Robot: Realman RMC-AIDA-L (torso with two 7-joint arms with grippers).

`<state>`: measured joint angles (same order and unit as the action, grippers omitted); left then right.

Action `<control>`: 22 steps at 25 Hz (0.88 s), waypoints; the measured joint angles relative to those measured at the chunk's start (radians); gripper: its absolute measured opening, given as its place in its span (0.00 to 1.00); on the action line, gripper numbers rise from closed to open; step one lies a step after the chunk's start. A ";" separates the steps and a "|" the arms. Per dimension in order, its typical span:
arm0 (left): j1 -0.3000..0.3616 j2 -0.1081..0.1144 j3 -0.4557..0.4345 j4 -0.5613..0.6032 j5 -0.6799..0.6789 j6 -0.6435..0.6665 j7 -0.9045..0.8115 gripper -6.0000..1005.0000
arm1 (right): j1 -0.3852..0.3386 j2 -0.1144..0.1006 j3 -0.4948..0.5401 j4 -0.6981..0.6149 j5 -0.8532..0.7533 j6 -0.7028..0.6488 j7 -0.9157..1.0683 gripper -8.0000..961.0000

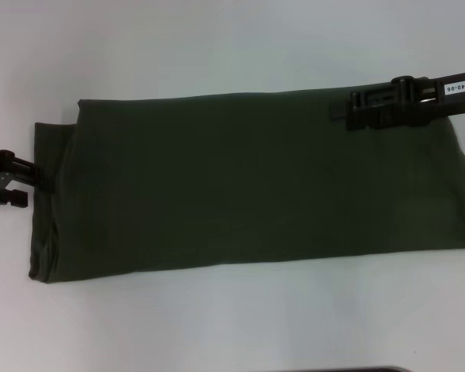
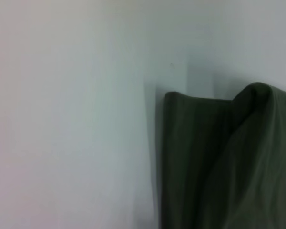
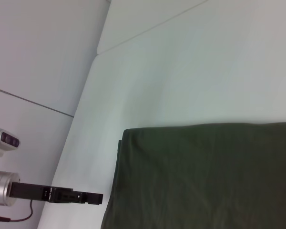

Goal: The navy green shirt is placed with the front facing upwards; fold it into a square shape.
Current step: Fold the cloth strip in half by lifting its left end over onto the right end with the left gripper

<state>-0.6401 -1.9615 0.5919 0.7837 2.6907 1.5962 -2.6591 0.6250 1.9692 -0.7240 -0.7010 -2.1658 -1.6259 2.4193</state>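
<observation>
Lying folded long on the white table [image 1: 217,46], the green shirt [image 1: 248,182] needs its ends folded in. Left claw [image 1: 19,184] waits wide by one end. Right claw [image 1: 353,108] hovers over the far edge; I cannot tell its grip.

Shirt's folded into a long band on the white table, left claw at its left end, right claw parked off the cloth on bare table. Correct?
Not quite. In the head view the right claw is over the navy green shirt, near its far edge, not on bare table. The rest holds: long folded band, left claw at its left end.

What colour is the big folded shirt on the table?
The shirt is dark olive green, plain with no letters showing. The head view shows it best.
</observation>
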 joint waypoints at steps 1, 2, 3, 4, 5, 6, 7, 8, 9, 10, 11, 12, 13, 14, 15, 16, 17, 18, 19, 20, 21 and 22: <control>-0.001 0.000 0.000 -0.004 0.000 -0.006 0.000 0.58 | 0.000 0.000 0.000 0.000 0.000 0.000 0.000 0.70; -0.001 -0.001 0.000 -0.007 0.000 -0.010 0.000 0.58 | 0.000 0.000 0.000 0.000 0.000 0.000 0.000 0.70; -0.002 -0.001 0.000 -0.014 0.000 -0.016 0.000 0.58 | 0.000 0.000 0.000 0.000 0.000 0.000 0.000 0.70; -0.002 -0.001 0.000 -0.017 0.000 -0.020 0.000 0.58 | -0.001 0.000 0.000 0.000 0.000 0.000 0.000 0.70; -0.002 -0.001 0.000 -0.020 0.000 -0.024 0.000 0.58 | -0.001 0.000 0.000 0.000 0.000 0.000 0.000 0.70; -0.003 -0.001 0.000 -0.024 0.000 -0.029 0.000 0.58 | -0.001 0.000 0.000 0.000 0.000 0.000 0.000 0.70; -0.003 -0.001 0.000 -0.028 0.000 -0.032 0.000 0.58 | -0.002 0.000 0.000 0.000 0.000 0.000 0.000 0.70; -0.003 -0.001 0.000 -0.031 0.000 -0.034 0.000 0.58 | -0.002 0.000 0.000 0.000 0.000 0.000 0.000 0.70; -0.003 -0.001 0.000 -0.034 0.000 -0.037 0.000 0.58 | -0.003 0.000 0.000 0.000 0.000 0.000 0.000 0.70; -0.003 -0.002 0.000 -0.035 0.000 -0.039 0.000 0.58 | -0.003 0.000 0.000 0.000 0.000 0.000 0.001 0.70; -0.003 -0.002 0.000 -0.036 0.000 -0.041 0.000 0.58 | -0.003 0.000 0.000 0.000 0.000 0.000 0.001 0.70; -0.003 -0.003 0.000 -0.036 0.000 -0.043 -0.001 0.58 | -0.003 0.000 0.000 0.000 0.000 0.000 0.002 0.70; -0.003 -0.003 0.001 -0.036 0.001 -0.044 -0.003 0.58 | -0.004 0.000 0.000 0.000 0.000 0.000 0.002 0.70; -0.003 -0.003 0.001 -0.036 0.002 -0.045 -0.005 0.58 | -0.004 0.000 0.000 0.000 0.000 0.000 0.002 0.70; -0.003 -0.003 0.001 -0.037 0.003 -0.045 -0.007 0.58 | -0.004 0.001 0.000 0.000 0.000 0.000 0.002 0.70; -0.003 -0.003 0.002 -0.037 0.004 -0.045 -0.008 0.58 | -0.004 0.001 0.000 0.000 0.000 0.000 0.002 0.70; -0.003 -0.003 0.002 -0.037 0.004 -0.046 -0.009 0.58 | -0.004 0.002 0.000 0.000 0.000 -0.001 0.002 0.70; -0.002 -0.003 0.002 -0.037 0.004 -0.046 -0.009 0.58 | -0.004 0.002 0.000 0.000 0.000 -0.001 0.002 0.70; -0.002 -0.003 0.002 -0.037 0.005 -0.047 -0.011 0.58 | -0.004 0.002 0.000 0.000 0.000 -0.001 0.002 0.70; -0.002 -0.003 0.002 -0.037 0.006 -0.047 -0.012 0.58 | -0.004 0.003 0.000 0.000 0.000 -0.001 0.002 0.70; -0.002 -0.003 0.002 -0.037 0.007 -0.048 -0.014 0.58 | -0.005 0.003 0.000 0.000 0.000 -0.002 0.002 0.70; -0.001 -0.003 0.002 -0.037 0.012 -0.049 -0.016 0.58 | -0.005 0.003 0.000 0.000 0.000 -0.002 0.003 0.70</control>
<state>-0.6411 -1.9648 0.5936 0.7470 2.7023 1.5473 -2.6754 0.6199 1.9722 -0.7240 -0.7010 -2.1659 -1.6280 2.4219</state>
